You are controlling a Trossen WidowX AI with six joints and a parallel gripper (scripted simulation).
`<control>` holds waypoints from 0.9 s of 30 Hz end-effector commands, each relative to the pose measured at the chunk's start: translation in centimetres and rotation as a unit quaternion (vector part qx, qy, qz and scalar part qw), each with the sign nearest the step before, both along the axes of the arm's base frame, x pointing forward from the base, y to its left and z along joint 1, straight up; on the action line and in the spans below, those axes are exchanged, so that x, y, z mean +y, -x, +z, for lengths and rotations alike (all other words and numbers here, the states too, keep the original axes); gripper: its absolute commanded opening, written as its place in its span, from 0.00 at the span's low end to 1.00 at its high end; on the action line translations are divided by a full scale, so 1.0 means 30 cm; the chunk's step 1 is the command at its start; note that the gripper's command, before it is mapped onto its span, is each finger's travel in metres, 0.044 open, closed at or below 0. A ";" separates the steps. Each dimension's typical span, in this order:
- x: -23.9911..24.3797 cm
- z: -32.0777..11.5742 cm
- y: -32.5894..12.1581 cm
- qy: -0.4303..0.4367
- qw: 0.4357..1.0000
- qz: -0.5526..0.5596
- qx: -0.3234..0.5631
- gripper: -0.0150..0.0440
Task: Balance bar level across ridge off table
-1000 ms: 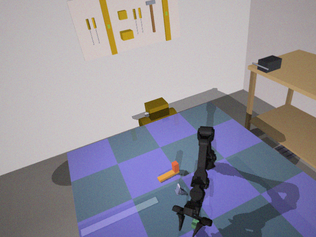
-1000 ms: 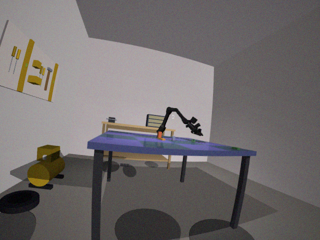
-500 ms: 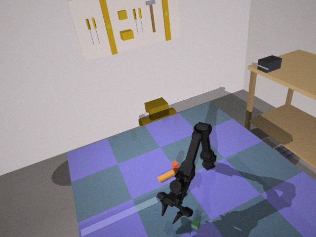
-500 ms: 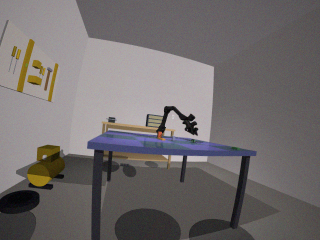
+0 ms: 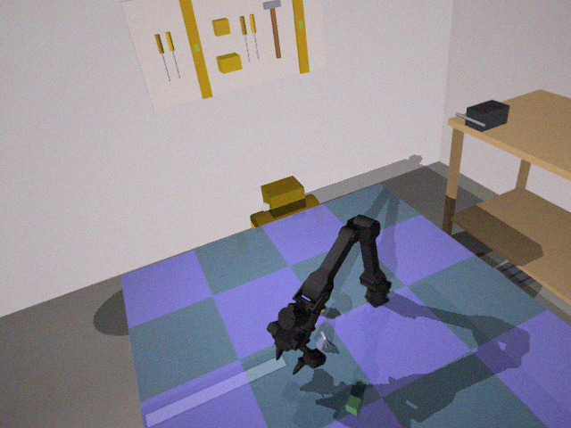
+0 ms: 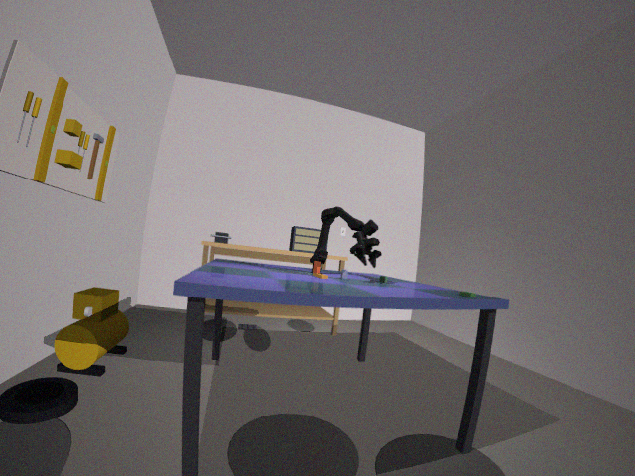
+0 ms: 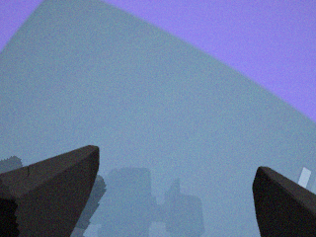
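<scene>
Orange bar is peeking out toward upper right of the top view from the claw, whose fingers are standing apart.

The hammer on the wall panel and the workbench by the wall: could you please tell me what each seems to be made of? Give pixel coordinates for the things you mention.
Hammer (image 5: 276,34) (image 6: 94,160): probably a matte wooden handle, by its brown colour, and a metal head, by its grey.
Workbench (image 5: 530,119) (image 6: 266,251): likely pale wood with a matte finish, by its even tan colour; laminate is possible.
</scene>
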State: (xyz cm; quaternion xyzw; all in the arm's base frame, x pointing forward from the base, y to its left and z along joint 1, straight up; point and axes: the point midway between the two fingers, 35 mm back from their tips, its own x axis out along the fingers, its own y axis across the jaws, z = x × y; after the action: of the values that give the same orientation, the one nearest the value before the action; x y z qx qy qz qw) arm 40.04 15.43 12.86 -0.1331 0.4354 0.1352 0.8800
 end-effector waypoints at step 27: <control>-0.560 0.107 0.265 0.039 0.969 -0.111 0.216 0.79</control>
State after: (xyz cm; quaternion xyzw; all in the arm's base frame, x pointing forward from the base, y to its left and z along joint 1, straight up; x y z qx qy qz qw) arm 33.11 -0.26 15.41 -0.0952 0.6188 0.0489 0.7783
